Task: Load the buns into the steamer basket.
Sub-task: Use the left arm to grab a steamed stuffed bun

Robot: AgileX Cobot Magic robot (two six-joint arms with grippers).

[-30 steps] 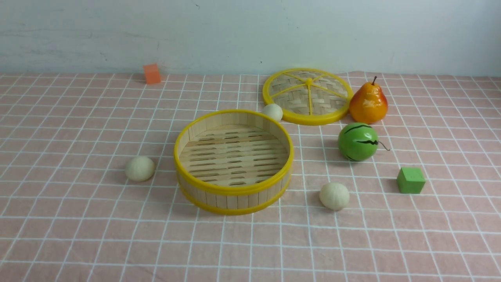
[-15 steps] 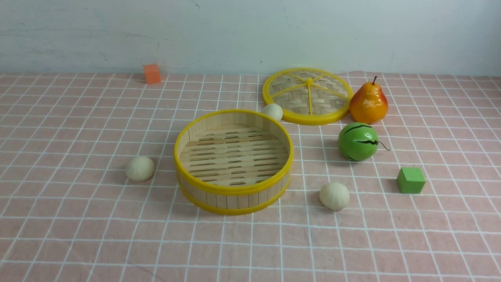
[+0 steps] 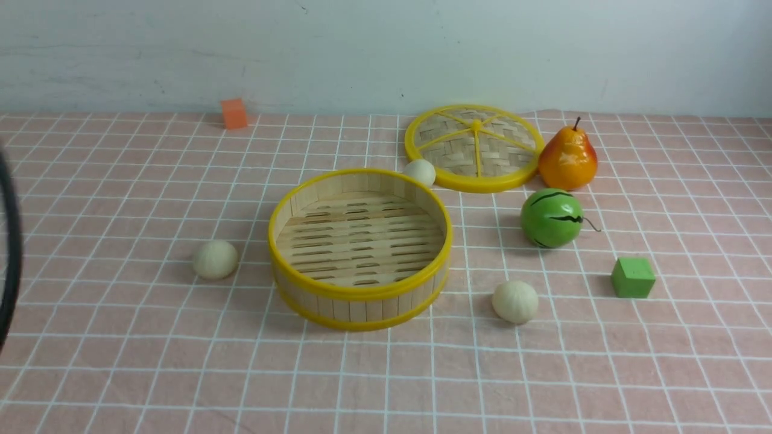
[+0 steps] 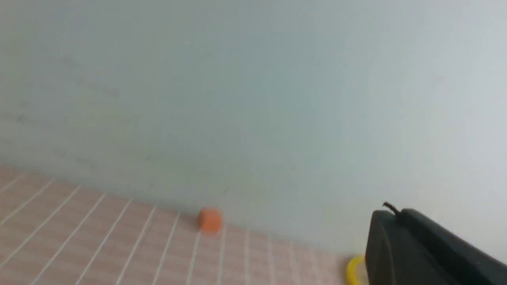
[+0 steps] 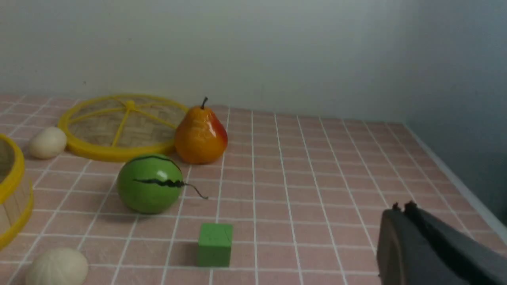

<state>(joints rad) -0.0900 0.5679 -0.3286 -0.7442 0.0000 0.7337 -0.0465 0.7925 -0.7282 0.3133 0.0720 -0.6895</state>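
- Only a dark bit of the left pincer [image 4: 396, 225] shows, but it is shut.
- The right pincer [image 5: 402, 221] is the same: shut.
- The basket [image 3: 360, 295] stands in the middle of the bench [image 3: 120, 374].
- Outside it on the bench lie the left bun [image 3: 215, 260], the back bun [image 3: 420, 172] just behind it, and the front bun [image 3: 515, 301] near a melon [image 3: 551, 218].

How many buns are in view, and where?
3 buns, all outside the steamer basket: left bun, far bun behind its rim, front-right bun. None appears hidden.
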